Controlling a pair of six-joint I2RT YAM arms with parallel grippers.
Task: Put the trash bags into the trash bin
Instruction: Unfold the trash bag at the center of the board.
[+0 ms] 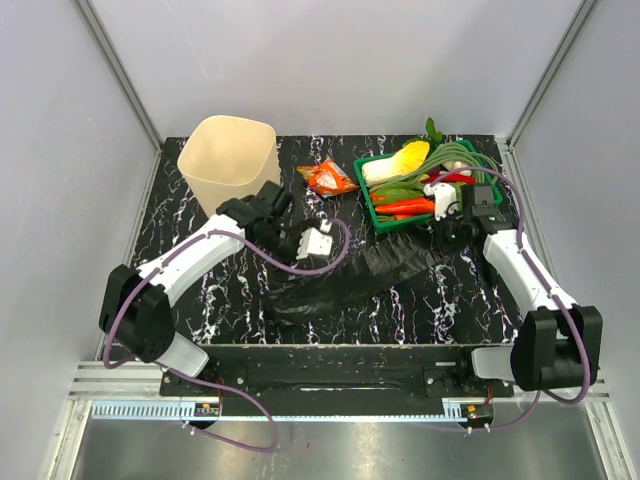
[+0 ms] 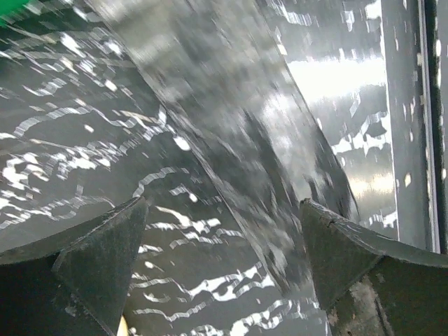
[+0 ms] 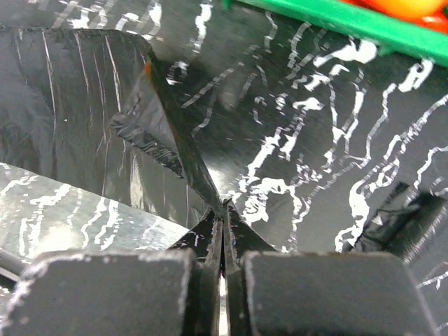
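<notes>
One trash bag (image 1: pixel 350 282) lay drawn out across the near middle of the table (image 1: pixel 420 315), a long, floppy strip of thin black film, glossy and finely creased, running from near left towards far right. Against the table's hard black top with its white marble veining, only the bag's sheen and wrinkles set it apart.

At its right end the right gripper (image 3: pixel 224 218) had its jaws pressed together on a pinched fold of the plastic, which rose as a taut, pointed ridge into the fingertips. That hold probably served to lift the sheet by one end so that it would hang and gather.

Just left of the bag's middle, the left gripper (image 2: pixel 224 241) hung above it with its dark, wedge-shaped fingers (image 2: pixel 105 245) spread wide and nothing between them. The strip passed below the gap, apparently untouched, though that view was blurred.

Farther back lay a crumpled orange snack wrapper (image 1: pixel 328 178), with the green vegetable tray (image 1: pixel 372 215) to its right, just beyond the right gripper.

At the far left stood the trash bin (image 1: pixel 228 160), tall, cream, smooth-walled, its rounded-square mouth open upward. It was well apart from the bag, so none of the bag was in it yet.
</notes>
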